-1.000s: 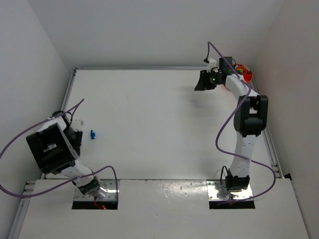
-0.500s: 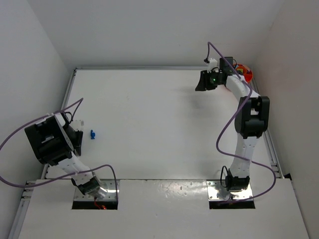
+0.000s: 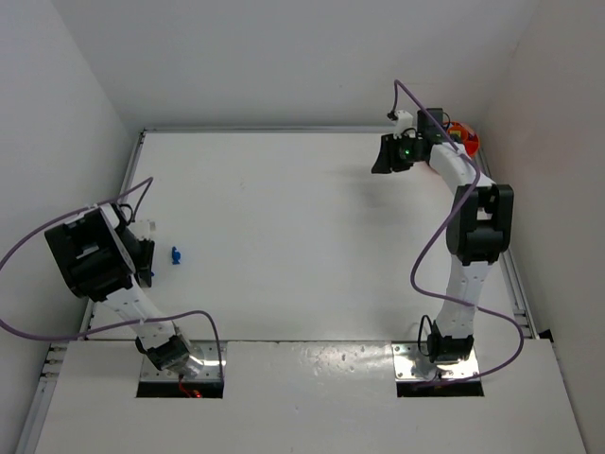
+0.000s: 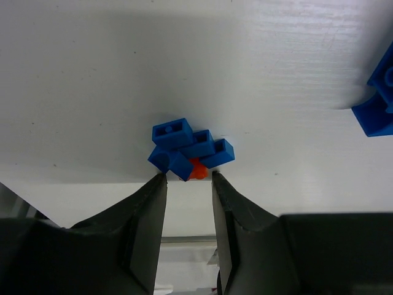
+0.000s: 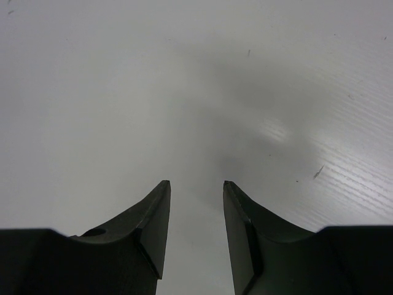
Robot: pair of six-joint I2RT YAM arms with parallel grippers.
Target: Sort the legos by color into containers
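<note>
A small clump of blue legos [image 4: 187, 147] with one orange lego [image 4: 197, 170] tucked under it lies on the white table; from above it is a blue speck [image 3: 176, 253]. My left gripper [image 4: 188, 177] is open, its tips just short of the clump, nothing between the jaws. It shows at the table's left side [image 3: 146, 257]. My right gripper [image 5: 196, 183] hangs open over bare table at the far right [image 3: 385, 157]. The orange container [image 3: 465, 138] sits in the back right corner, partly hidden behind the right arm.
Another blue plastic piece [image 4: 377, 104] is cut off by the right edge of the left wrist view. White walls close the table on the left, back and right. A purple cable loops off each arm.
My left arm has drawn back a little toward the left wall, its jaws barely wider. The right arm and the blue clump have stayed put.
</note>
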